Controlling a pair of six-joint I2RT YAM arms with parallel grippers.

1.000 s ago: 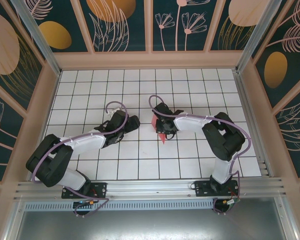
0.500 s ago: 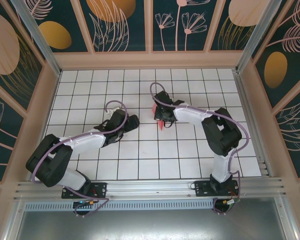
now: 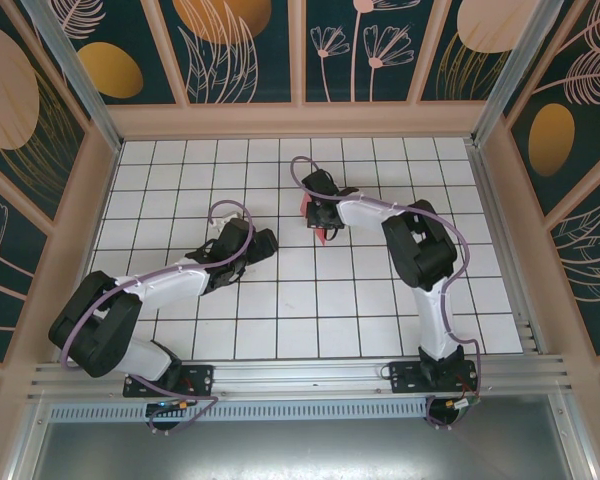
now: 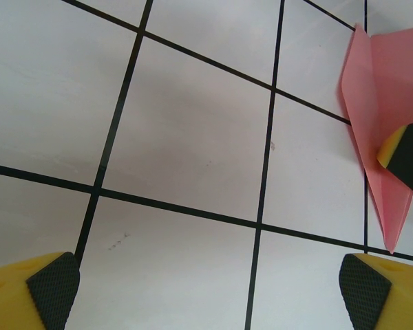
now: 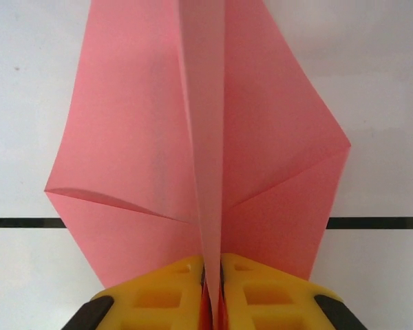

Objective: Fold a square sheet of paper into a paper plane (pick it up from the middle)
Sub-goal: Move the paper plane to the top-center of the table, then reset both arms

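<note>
Salmon-pink paper plane (image 5: 151, 151), creased dart, pinched at centre fold by clenched right fingers (image 5: 186, 285), two o'clock of released left fingers (image 3: 268, 243) over white tiled surface (image 3: 180, 180). Folding looks finished; next: gentle set-down.

Paper plane (image 5: 144, 137): thin matt pink paper, smooth, sharply creased. Bench (image 4: 193, 137): smooth white surface, faintly sheened, black grid lines. Left gripper (image 4: 206, 285): yellow plastic fingers (image 4: 7, 302), black grainy pads (image 4: 51, 285).
</note>
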